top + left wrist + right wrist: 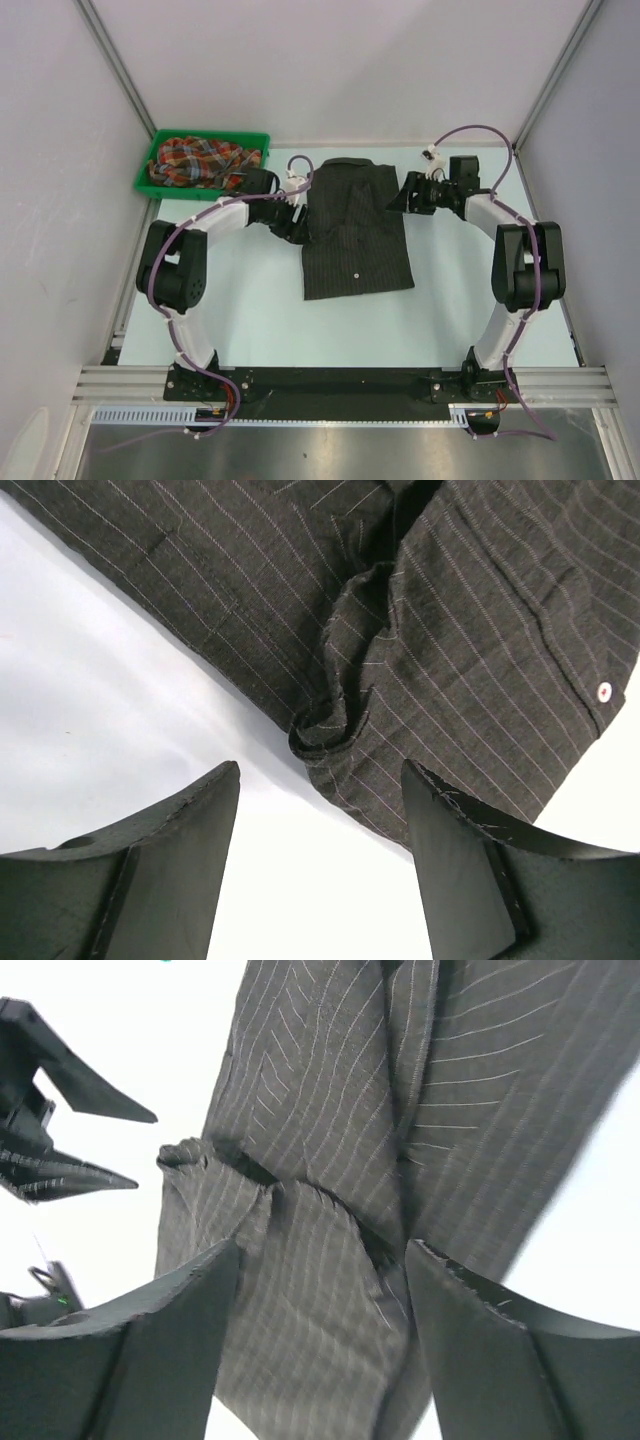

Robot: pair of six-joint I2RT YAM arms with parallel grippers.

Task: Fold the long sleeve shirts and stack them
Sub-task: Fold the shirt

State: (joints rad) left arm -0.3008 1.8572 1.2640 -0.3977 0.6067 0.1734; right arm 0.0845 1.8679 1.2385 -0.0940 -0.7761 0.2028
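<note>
**Risk: fold dragged open**

The black shirt (355, 228) lies folded on the table (250, 320), the plaid shirt (200, 158) in the bin (212, 133). The left gripper (320, 780) and right gripper (322, 1258) stand wide, empty. A finger snagging the bunched edge would likely undo the fold.

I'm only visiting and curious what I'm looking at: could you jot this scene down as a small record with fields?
black shirt: flat on the table between the arms, roughly rectangular, no sleeves sticking out
plaid shirt: crumpled in the green bin, far left corner
left gripper: open, at the black shirt's left edge, holding nothing
right gripper: open, at its right edge, holding nothing
stack: not yet started
</note>
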